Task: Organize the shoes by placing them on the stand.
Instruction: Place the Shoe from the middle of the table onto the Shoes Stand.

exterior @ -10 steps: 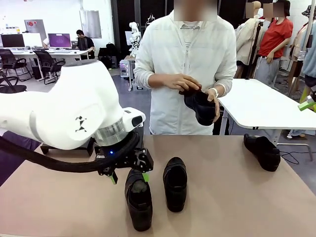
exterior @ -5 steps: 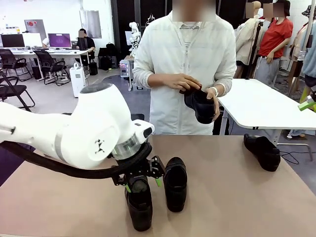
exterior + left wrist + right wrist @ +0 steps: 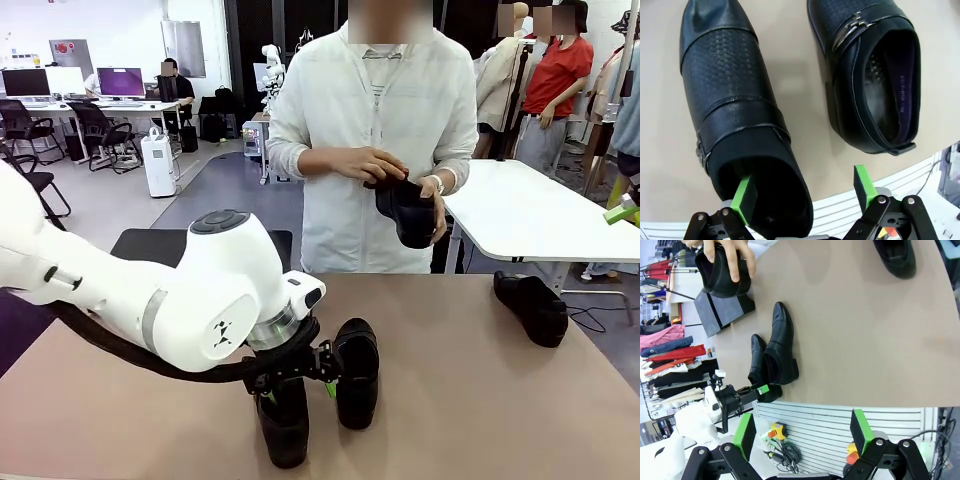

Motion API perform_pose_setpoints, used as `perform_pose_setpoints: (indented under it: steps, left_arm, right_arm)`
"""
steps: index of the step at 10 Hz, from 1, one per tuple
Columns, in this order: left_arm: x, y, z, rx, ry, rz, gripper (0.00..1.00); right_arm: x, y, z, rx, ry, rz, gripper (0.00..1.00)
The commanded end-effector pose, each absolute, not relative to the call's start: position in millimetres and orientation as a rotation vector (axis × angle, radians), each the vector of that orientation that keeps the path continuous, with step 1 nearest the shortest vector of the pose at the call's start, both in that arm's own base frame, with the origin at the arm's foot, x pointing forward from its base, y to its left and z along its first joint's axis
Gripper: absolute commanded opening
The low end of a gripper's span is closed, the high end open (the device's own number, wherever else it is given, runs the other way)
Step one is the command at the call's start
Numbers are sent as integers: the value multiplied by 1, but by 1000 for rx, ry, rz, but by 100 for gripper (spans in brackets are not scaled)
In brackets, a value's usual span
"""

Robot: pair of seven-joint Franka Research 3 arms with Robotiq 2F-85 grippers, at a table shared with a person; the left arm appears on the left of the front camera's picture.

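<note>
Two black shoes lie side by side near the table's front, the left shoe (image 3: pixel 285 425) (image 3: pixel 735 115) and the right shoe (image 3: pixel 356 372) (image 3: pixel 870 85). My left gripper (image 3: pixel 296 390) (image 3: pixel 802 190) is open and low over the left shoe's heel, with one green pad inside its opening and the other outside its side wall. A third shoe (image 3: pixel 532 307) (image 3: pixel 895 257) lies at the far right. The person's hands hold a fourth shoe (image 3: pixel 408 212) (image 3: pixel 722 270) above the far edge. A black stand (image 3: pixel 150 245) (image 3: pixel 722 312) sits at the far left. My right gripper (image 3: pixel 802 430) is open, high off the table.
The person stands at the far side, in the middle. The table (image 3: pixel 470 400) is bare between the pair and the right-hand shoe. My left arm's big white elbow (image 3: pixel 200 300) hangs over the far left of the table.
My left arm has swung right and down, bringing its gripper lower around the left shoe's heel. The shoes and the person's hands have stayed put.
</note>
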State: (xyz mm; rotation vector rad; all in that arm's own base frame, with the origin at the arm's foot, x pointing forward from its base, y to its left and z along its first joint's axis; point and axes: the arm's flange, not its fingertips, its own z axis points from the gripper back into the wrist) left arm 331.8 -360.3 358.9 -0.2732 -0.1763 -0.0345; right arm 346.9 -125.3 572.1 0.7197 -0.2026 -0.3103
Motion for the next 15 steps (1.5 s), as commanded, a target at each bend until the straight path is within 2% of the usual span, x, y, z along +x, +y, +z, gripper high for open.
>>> perform_pose_setpoints:
  steps: [1,2,3,4,12,15]
  left_arm:
    - [341,-373,352,-260,-210,-16,100]
    - [342,-374,351,-252,-235,-16,65]
    - [342,-374,350,-245,-231,-13,6]
    - [342,-374,350,-235,-231,-8,0]
    - [338,-366,353,-152,-200,2,0]
    - [332,-352,380,-168,-225,-52,0]
  right_arm:
    - [348,-126,574,732,-207,-301,100]
    - [348,-126,574,732,-207,-301,100]
    - [348,-126,574,732,-207,-301,100]
    - [348,-126,574,732,-207,-301,100]
    - [348,-126,574,732,-207,-301,100]
    - [348,-126,574,732,-207,-301,100]
